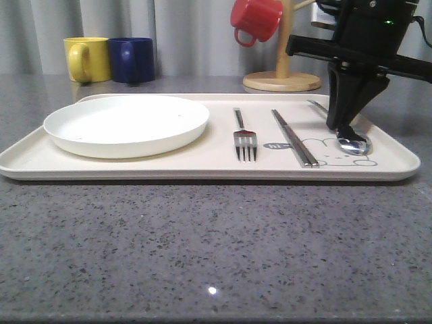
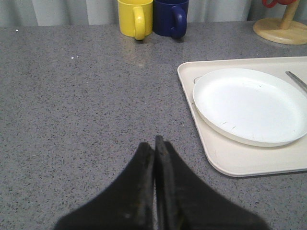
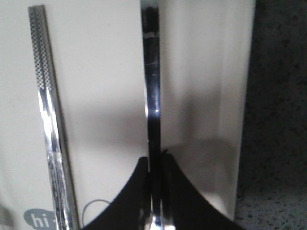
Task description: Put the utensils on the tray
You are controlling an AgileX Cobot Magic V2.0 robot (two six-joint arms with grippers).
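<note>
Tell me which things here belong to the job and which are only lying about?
Belong to the job:
- silver four-tined metal fork
- pair of flat silver chopsticks
- shiny silver spoon, right gripper shut on it
- large cream rectangular tray

Lying about:
- round white plate
- yellow mug
- dark blue mug
- red mug on wooden stand

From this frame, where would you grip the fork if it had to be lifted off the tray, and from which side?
Take the fork at its slim handle, coming straight down from above with the claw across its width. It lies flat on the tray, tines toward the camera, with open tray surface either side.
</note>
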